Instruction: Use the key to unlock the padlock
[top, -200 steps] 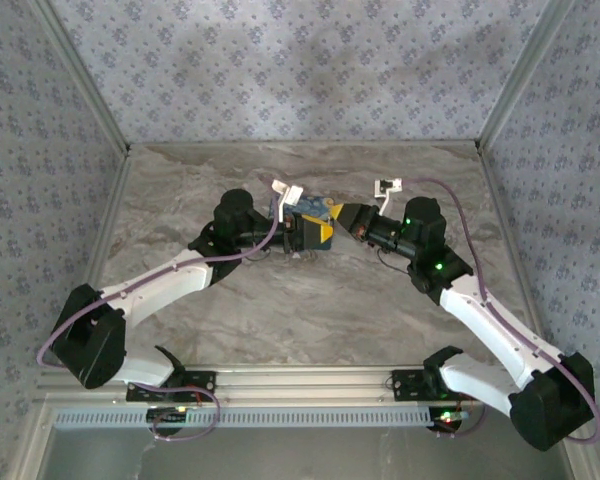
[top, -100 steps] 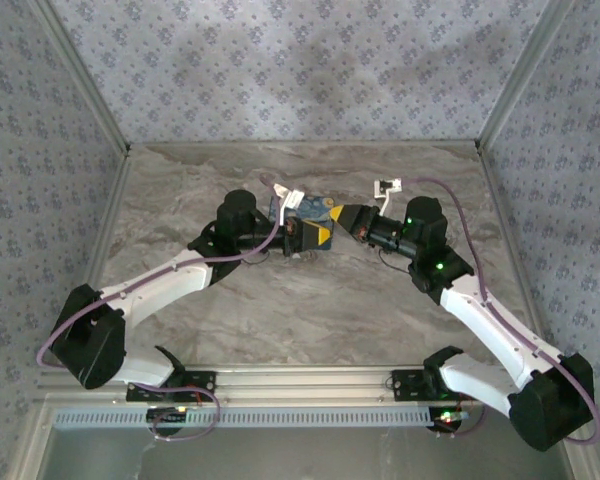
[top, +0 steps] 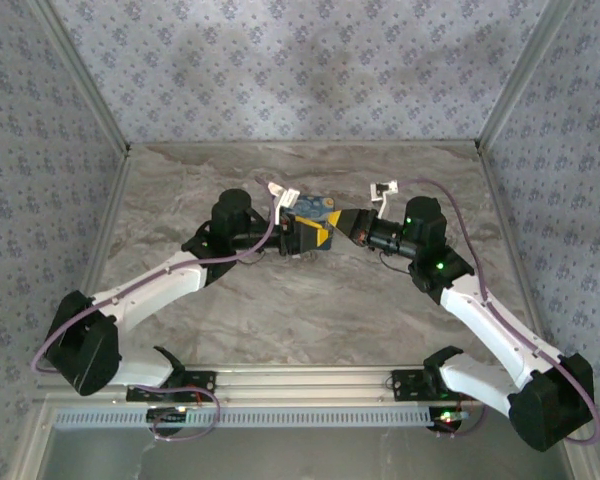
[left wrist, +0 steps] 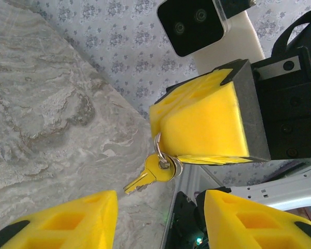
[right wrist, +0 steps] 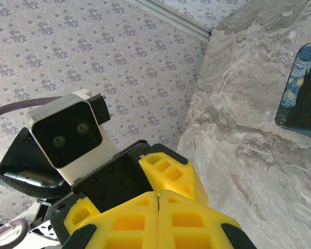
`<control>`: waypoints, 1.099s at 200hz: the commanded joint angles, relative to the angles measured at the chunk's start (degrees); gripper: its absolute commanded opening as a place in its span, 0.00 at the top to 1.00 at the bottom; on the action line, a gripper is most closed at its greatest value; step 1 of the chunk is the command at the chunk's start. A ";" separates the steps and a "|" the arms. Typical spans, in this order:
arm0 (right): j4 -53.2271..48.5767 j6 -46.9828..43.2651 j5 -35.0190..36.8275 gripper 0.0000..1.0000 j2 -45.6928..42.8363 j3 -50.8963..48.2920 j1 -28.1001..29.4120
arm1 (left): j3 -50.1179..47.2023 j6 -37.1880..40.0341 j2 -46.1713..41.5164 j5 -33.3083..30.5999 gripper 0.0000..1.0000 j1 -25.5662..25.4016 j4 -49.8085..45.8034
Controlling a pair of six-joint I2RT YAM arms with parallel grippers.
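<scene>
Key (left wrist: 147, 178), brass-yellow, hangs from a thin silvery key ring (left wrist: 156, 146). My right gripper (left wrist: 166, 145) pinches that ring at the very tip of its yellow foam pads. Those pads are pressed flat together, and in the right wrist view a hairline seam runs between them. The key dangles just under the pads with its blade slanting toward the marble-patterned table (top: 310, 320); it hangs well clear of the surface.

My left gripper (left wrist: 159, 206) faces the key from close by. Its fingers (left wrist: 67, 220) are partly open with nothing between them. The key sits in front of that gap, apart from both left pads.

From above, my two arms reach in to the middle of the table and the gripper tips nearly meet. They meet at the near side of the starry-night printed box (top: 315, 207), which lies flat on the table. In that view my left gripper overlaps the box's near edge and my right gripper is just to its right.

In the right wrist view a corner of the box shows at the right edge, well beyond my closed pads. Both left fingers and the left arm's white-cased camera (right wrist: 65, 132) show close in front.
</scene>
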 commanded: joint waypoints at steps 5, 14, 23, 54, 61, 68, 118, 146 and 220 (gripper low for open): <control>0.51 0.03 -1.70 1.00 -0.14 1.98 -0.21 | 1.81 0.99 -1.39 1.09 0.46 0.17 2.42; 0.85 0.46 -1.88 1.00 -0.05 1.87 -0.25 | 2.19 0.93 -1.06 1.60 0.44 0.19 2.64; 1.84 0.99 -2.21 1.00 0.12 1.74 -0.28 | 2.54 0.94 -0.74 1.95 0.42 0.13 2.79; 2.67 1.64 -2.50 1.00 0.47 1.71 -0.21 | 3.27 0.31 0.01 2.97 0.41 0.05 4.00; 2.98 1.88 -2.50 1.00 0.48 1.61 -0.15 | 3.49 0.37 0.09 3.13 0.41 0.03 4.06; 3.39 2.19 -2.59 1.00 0.56 1.54 -0.13 | 3.70 0.47 0.32 3.30 0.41 -0.13 3.82; 4.61 3.04 -2.67 1.00 0.78 1.30 -0.17 | 4.51 0.21 1.51 4.56 0.43 -1.00 3.44; 4.58 3.05 -2.60 1.00 0.74 1.29 -0.31 | 4.09 0.42 1.45 3.97 0.47 -1.17 2.77; 5.16 3.40 -2.68 1.00 0.26 0.59 -0.80 | 4.07 1.68 1.29 2.94 0.70 -1.10 0.88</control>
